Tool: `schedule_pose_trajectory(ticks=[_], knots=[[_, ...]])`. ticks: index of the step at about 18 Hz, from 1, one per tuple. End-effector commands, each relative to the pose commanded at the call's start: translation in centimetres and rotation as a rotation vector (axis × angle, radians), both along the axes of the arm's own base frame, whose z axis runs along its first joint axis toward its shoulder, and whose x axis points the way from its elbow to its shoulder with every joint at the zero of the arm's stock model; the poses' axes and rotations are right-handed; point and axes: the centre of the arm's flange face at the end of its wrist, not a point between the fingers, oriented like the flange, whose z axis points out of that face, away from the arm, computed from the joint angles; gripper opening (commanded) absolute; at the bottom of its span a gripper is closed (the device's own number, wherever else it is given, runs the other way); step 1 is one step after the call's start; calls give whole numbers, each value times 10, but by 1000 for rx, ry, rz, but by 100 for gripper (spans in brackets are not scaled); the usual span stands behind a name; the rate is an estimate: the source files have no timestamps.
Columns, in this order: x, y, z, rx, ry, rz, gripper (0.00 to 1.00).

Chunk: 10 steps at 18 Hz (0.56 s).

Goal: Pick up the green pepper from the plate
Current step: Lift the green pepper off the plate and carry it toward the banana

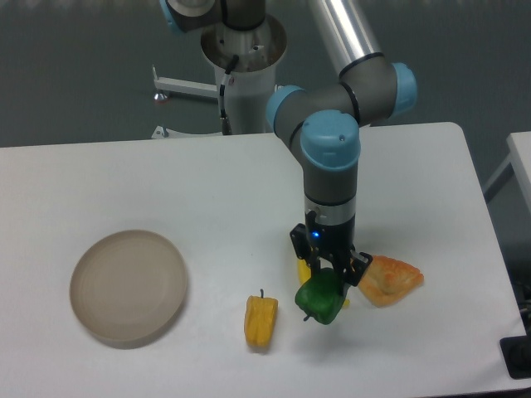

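Gripper [326, 280] clamps green pepper [319, 298], well right of plate [129, 287].

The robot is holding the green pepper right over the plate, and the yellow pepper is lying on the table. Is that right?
Not quite. The gripper does hold the green pepper, but not over the plate. The camera view shows the plate far off to the left, with nothing on it. The green pepper hangs over the banana, beside the pastry. The yellow pepper does lie on the table.
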Motion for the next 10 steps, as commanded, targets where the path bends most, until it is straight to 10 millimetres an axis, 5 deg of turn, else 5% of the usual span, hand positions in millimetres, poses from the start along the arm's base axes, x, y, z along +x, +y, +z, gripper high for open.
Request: schedule_pose_trajectory(ticks=[10], knots=[[-8, -4, 0, -1, 5, -4, 36]])
